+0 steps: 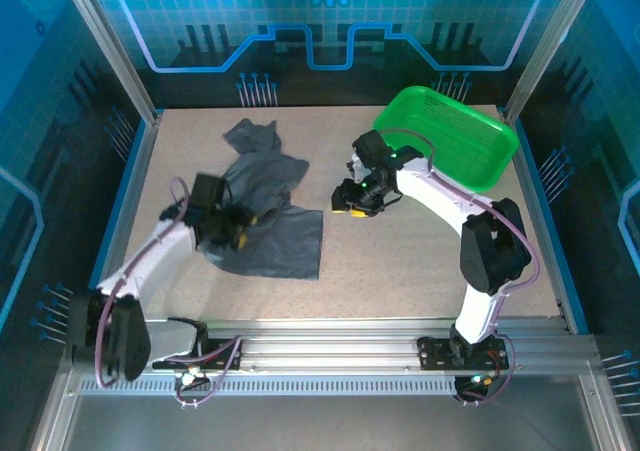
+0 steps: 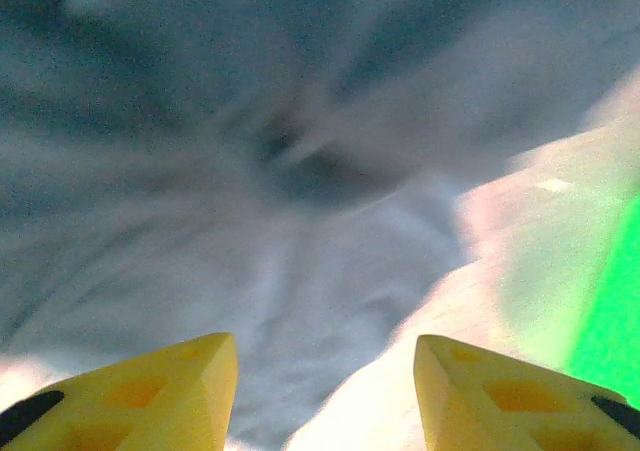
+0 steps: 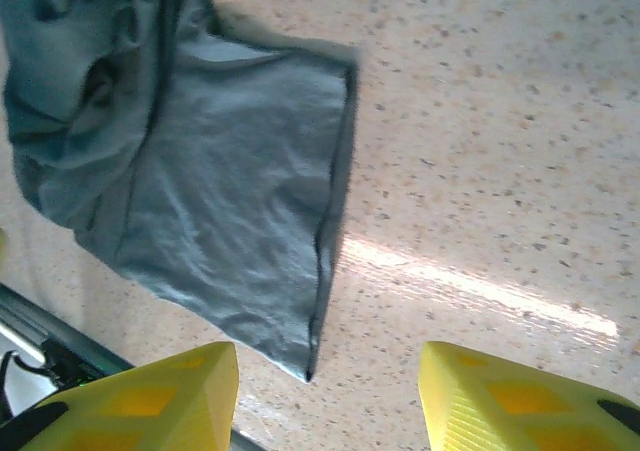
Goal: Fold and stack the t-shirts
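Although the speckled table (image 1: 430, 271) lies in plain sight from above, much of what sits on it is harder to read. The dark slate-grey t-shirt (image 1: 275, 226) lies crumpled on the left half of the table, well apart from the green basket (image 1: 455, 136) at the far right corner. Its far end is bunched into a narrow twist, its near part spreads flatter towards the front rail, and the folds hide which part is sleeve and which is hem. The left arm's wrist covers the shirt's left edge in the overhead view. The basket's near-left rim is partly hidden behind the right arm.

The left gripper (image 1: 238, 223) hangs low over the shirt's middle. In the left wrist view the fabric (image 2: 300, 171) is badly blurred, and a green smear at the right edge (image 2: 612, 301) seems to be the basket. The left gripper's (image 2: 325, 371) yellow fingers (image 2: 170, 391) stand about half apart with nothing between them; their bases are cut off by the frame.

The right gripper (image 1: 350, 207) hovers over bare table just right of the shirt. In the right wrist view a flat corner of the shirt (image 3: 220, 201) lies ahead and to the left, and the right gripper (image 3: 330, 366) is likewise about half spread, empty, over the tabletop (image 3: 500, 121).
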